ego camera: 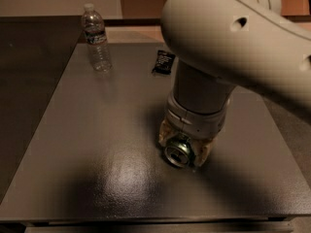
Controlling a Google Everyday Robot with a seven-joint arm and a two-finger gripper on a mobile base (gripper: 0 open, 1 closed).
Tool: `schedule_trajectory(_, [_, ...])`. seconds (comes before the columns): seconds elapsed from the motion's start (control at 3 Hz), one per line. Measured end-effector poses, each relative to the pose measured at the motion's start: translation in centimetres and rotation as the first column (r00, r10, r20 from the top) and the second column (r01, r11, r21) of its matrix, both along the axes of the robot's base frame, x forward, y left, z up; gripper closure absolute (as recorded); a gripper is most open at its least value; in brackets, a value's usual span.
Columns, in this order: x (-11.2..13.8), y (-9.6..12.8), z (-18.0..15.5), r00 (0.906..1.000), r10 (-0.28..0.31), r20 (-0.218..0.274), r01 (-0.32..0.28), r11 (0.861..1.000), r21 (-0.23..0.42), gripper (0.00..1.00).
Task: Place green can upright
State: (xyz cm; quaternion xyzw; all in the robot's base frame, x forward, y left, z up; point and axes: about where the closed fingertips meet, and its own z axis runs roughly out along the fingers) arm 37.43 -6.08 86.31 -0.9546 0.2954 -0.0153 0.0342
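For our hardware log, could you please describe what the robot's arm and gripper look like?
The arm is a bulky, rounded off-white shell with small dark round holes, narrowing to a ringed cylindrical wrist. The gripper, low over the table around the green can, has stubby tan fingers. No cables show.

A bulky cream-white arm (233,38) is seen, dotted with small dark holes (239,22). Its ringed wrist (197,116) is ended by the tan-fingered claw (183,147), closed on the green can (177,154) mid-way across the counter (97,144).
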Motion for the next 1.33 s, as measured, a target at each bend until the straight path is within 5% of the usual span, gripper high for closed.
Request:
schedule_trajectory(0.33, [1.7, 0.0, 3.1, 0.9895, -0.143, -0.021, 0.145, 0.982, 0.124, 1.00])
schedule_trajectory(0.67, [3.2, 0.2, 6.0, 0.9529, -0.290, -0.089, 0.303, 0.918, 0.255, 1.00])
schedule_trajectory(1.0, [4.1, 0.4, 8.6, 0.8721, -0.429, -0.235, 0.488, 0.794, 0.361, 1.00])
schedule_trajectory(1.33, [3.9, 0.9, 9.5, 0.7482, -0.516, -0.417, 0.661, 0.634, 0.401, 1.00])
